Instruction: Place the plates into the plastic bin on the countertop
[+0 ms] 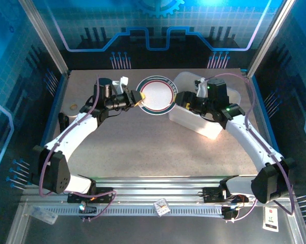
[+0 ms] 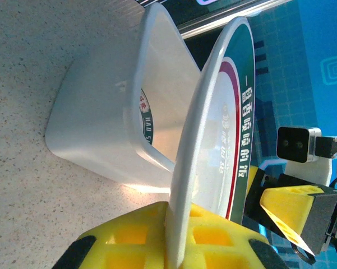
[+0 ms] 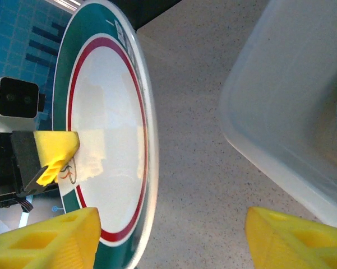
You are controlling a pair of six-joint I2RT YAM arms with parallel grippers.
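A plate (image 1: 158, 94) with a white centre, red ring and dark green rim is held off the countertop (image 1: 142, 142). My left gripper (image 1: 136, 97) is shut on its left rim; the left wrist view has the plate (image 2: 213, 145) edge-on, pinched between the yellow fingers (image 2: 129, 235). My right gripper (image 1: 182, 99) is open at the plate's right rim. In the right wrist view that rim (image 3: 148, 168) lies between the yellow fingers (image 3: 56, 235), close to the left one and apart from the other. The white plastic bin (image 1: 201, 119) lies just right, with another plate (image 2: 146, 115) inside.
The right arm reaches over the bin, hiding much of it. Blue frame walls (image 1: 56, 101) edge the countertop on the left, right and back. A metal rail (image 1: 158, 203) with the arm bases runs along the near edge.
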